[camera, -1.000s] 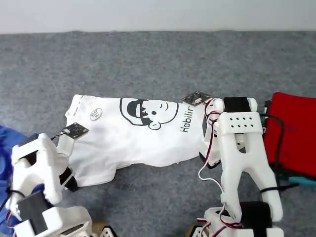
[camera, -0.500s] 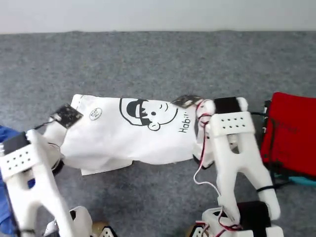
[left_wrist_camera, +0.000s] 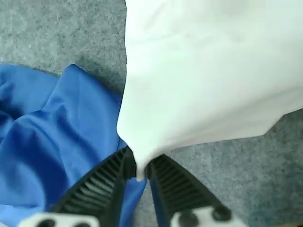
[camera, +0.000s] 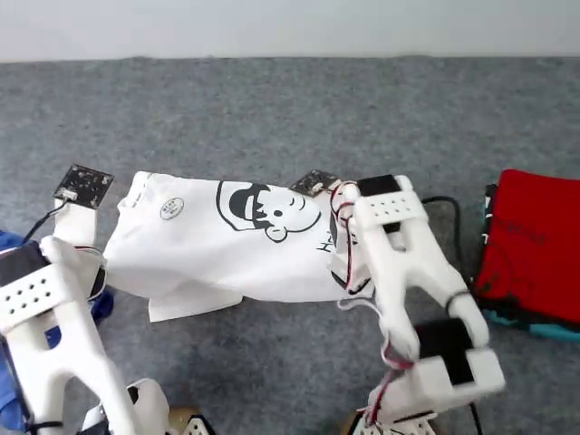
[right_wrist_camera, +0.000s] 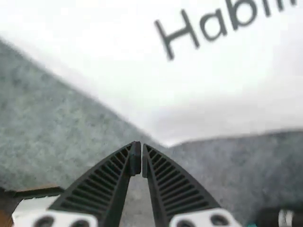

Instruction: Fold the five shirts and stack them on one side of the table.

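Jaws of the left gripper [left_wrist_camera: 137, 165] pinch the white shirt [camera: 236, 249] at its 9 o'clock corner, mid-tabletop [camera: 317, 109], presumably to fold it. The right gripper [right_wrist_camera: 138, 153] is closed by the 3 o'clock hem; I can't tell whether it grips cloth.

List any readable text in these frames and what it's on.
Dark lettering on the white shirt, beside the cartoon face: the right arm covers part, the right wrist view cuts it off; no whole word readable.
Round label near the shirt's collar: too small to read.
Red shirt: faint dark print, not readable.
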{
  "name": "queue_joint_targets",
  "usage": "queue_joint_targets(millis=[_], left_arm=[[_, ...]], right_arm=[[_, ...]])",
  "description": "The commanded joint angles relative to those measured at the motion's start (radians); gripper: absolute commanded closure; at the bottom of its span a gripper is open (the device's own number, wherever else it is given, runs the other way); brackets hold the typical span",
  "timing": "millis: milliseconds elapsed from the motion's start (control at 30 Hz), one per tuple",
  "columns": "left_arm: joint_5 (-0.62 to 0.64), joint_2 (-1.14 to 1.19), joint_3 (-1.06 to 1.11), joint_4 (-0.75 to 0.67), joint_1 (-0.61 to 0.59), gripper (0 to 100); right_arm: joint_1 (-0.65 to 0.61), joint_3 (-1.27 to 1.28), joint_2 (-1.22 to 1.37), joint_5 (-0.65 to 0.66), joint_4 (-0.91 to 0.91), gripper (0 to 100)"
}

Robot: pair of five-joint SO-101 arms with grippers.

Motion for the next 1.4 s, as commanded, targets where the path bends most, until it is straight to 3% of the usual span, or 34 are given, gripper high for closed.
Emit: queue_joint_targets(millis=[0, 567, 800, 900, 1033, 1167, 1367], left_arm=[[0.009, 0.008, -0.036, -0.021, -0.005, 99], [0.011, 0.006, -0.035, -0.02, -0.005, 99], [0.052, 0.014, -0.033, -0.021, 0.0, 99], [0.052, 0.014, -0.033, -0.023, 0.0, 99], [0.052, 0.014, -0.007, -0.057, 0.0, 99], [0.052, 0.011, 0.022, -0.077, -0.003, 99], [0.052, 0.014, 0.027, -0.078, -0.002, 99]], right_arm=[[-0.004, -0.133, 0.145, -0.002, -0.021, 99.0], [0.053, -1.234, 0.826, -0.002, -0.015, 99.0], [0.047, -1.479, 0.886, -0.002, 0.236, 99.0], [0.05, -1.521, 0.888, -0.002, 0.367, 99.0], [0.065, -1.456, 0.845, -0.002, 0.364, 96.3], [0.062, -1.29, 0.763, -0.005, 0.364, 80.4], [0.053, -1.005, 0.558, -0.002, 0.363, 80.0]])
